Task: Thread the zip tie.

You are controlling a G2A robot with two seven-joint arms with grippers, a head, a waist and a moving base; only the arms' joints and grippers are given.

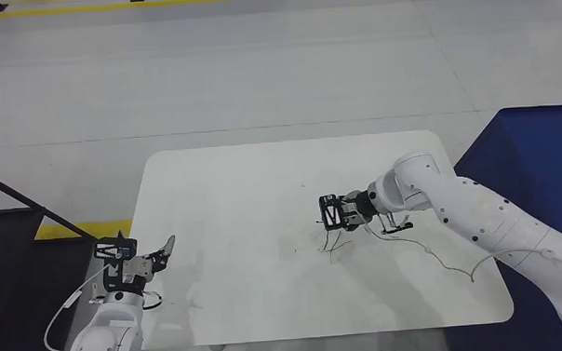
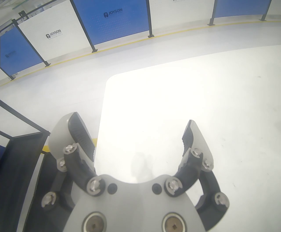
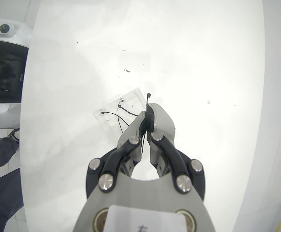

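Black zip tie (image 3: 148,96) is clamped between the closed fingers of the right end effector (image 3: 146,109), with its head protruding past the tips, above the white surface (image 3: 197,66). Just beyond the tips lies a clear tray (image 3: 134,92) carrying loose ties (image 3: 119,114). Well apart from it, the left end effector (image 2: 132,118) hangs spread wide and empty.

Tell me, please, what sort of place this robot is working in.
Probably a fenced robot test cell in a lab or factory hall: blue and white partition panels on black posts, a yellow line on the pale floor, and a white table.
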